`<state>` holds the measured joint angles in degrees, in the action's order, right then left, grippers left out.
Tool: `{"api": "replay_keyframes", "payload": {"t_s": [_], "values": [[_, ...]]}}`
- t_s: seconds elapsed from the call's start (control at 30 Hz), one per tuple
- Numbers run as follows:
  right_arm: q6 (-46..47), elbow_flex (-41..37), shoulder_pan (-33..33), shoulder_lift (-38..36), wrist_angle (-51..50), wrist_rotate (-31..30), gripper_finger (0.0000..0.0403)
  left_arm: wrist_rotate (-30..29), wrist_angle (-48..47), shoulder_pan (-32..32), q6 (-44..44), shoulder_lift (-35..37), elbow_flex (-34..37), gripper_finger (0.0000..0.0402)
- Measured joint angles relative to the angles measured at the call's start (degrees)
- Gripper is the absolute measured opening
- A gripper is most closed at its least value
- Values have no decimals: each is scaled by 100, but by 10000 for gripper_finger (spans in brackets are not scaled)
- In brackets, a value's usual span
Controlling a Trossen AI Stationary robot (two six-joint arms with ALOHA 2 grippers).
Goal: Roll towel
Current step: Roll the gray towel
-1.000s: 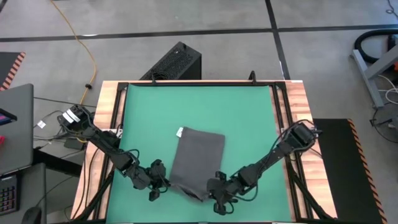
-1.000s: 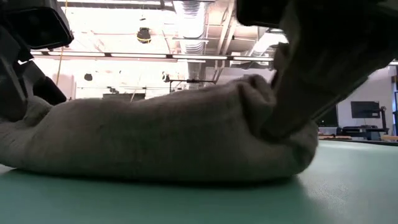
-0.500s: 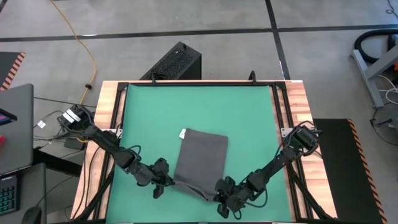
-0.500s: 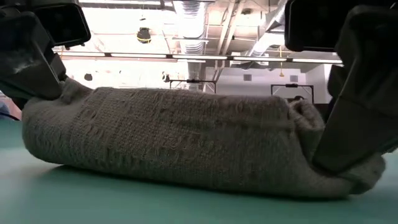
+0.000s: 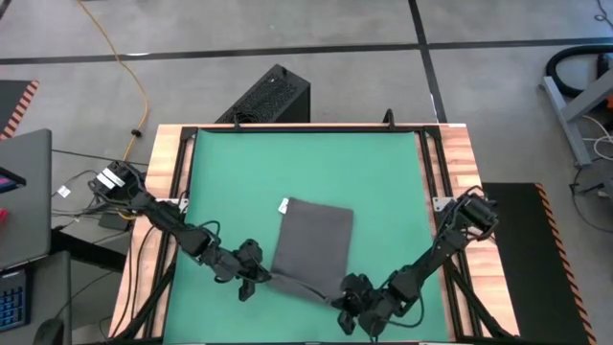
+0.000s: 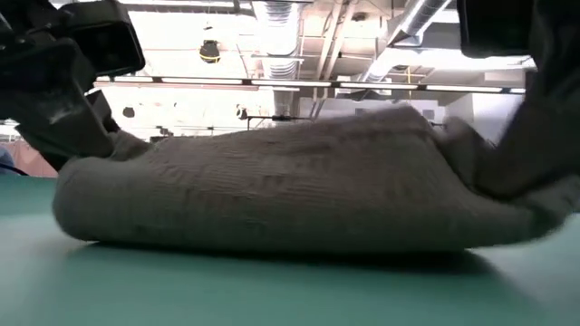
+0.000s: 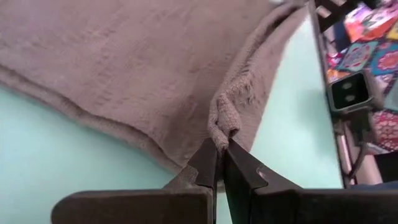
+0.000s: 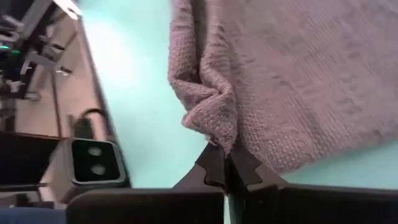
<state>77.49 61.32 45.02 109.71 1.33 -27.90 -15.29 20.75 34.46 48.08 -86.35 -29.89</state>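
**Both arms pinch towel's near corners as the roll begins**

On the green mat that covers the counter, seen from above, the dark grey towel lies toward the near middle, its small white tag at the far-left corner. The left gripper sits at the towel's near-left corner and the right gripper at its near-right corner, each arm stretched low over the mat.

From counter height, the towel shows as a low hump, its near edge lifted and curled, with dark gripper bodies at both ends.

Past the left arm's own fingers, the left gripper has its jaws clenched on a bunched fold of towel at the corner.

Past the right arm's fingers, the right gripper likewise has its jaws clamped on a puckered corner of towel.

The step in hand looks like the first turn of the roll: the near edge is gripped and raised, but most of the cloth lies flat. The next move probably calls for both arms to carry that edge over and toward the far side together, level and at matched pace, so the roll stays straight and neither corner slips free.
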Motion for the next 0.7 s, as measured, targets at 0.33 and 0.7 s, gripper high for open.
{"api": "replay_keyframes", "payload": {"t_s": [0.33,0.7], "values": [[527,0,-91,-19,-436,-105,9,-15,-2,-46,-85,-151,0,0],[1502,-4,-112,-28,-917,197,9,190,565,-337,364,-1040,0,0]]}}
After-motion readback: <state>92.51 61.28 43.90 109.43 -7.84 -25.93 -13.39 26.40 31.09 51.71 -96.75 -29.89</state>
